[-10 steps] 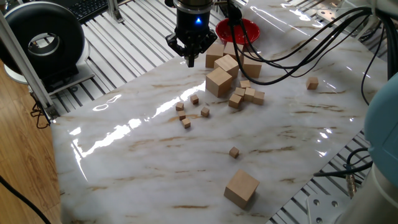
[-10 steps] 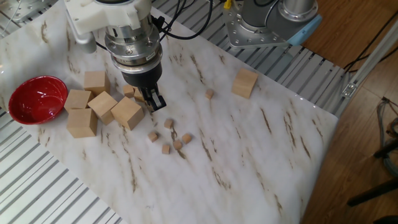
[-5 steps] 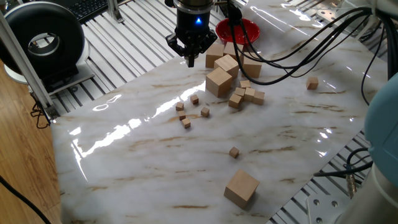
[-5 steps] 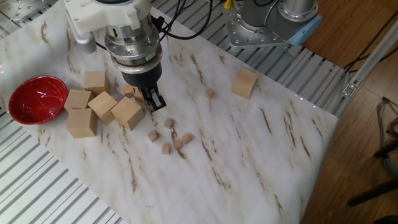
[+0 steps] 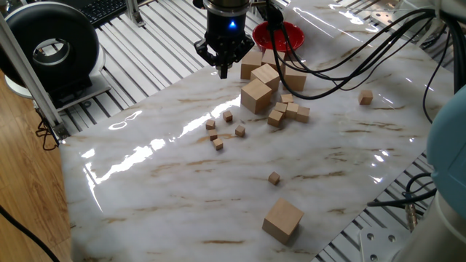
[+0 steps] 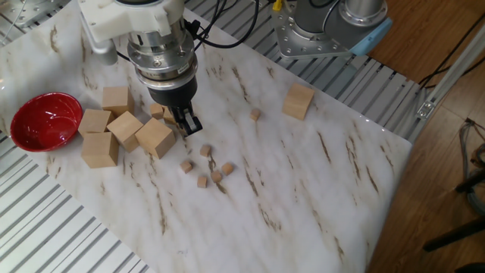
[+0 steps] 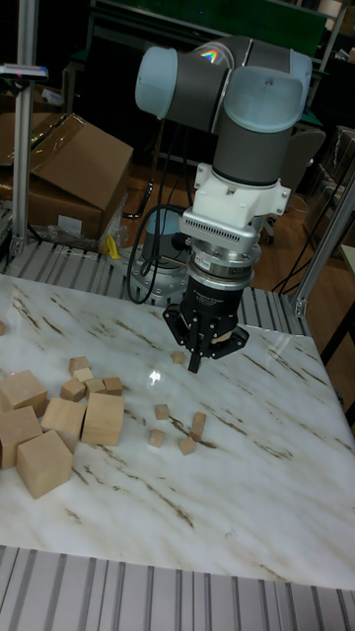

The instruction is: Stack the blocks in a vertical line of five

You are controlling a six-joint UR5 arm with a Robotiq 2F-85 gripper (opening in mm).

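Hanging above the marble table [image 5: 145, 182] near the top centre of one fixed view, the gripper [image 5: 223, 69] has its fingers drawn together with nothing between them, well above the surface. Beneath it, to the right in that view, lie the large wooden cubes [image 5: 256, 95], and one more large cube [image 5: 282, 220] sits alone at the lower right; the red bowl [image 6: 42, 121] rests at the left edge of the other fixed view. Next in size, a cluster of medium cubes [image 5: 290, 111] sits just beside the large ones. Smallest are the blocks [image 5: 224, 130] (a loose scatter of five near the middle of the frame), with a stray block [image 5: 274, 177] lower down, well apart. None rests on another, so the stack appears not yet begun: all five placements remain.
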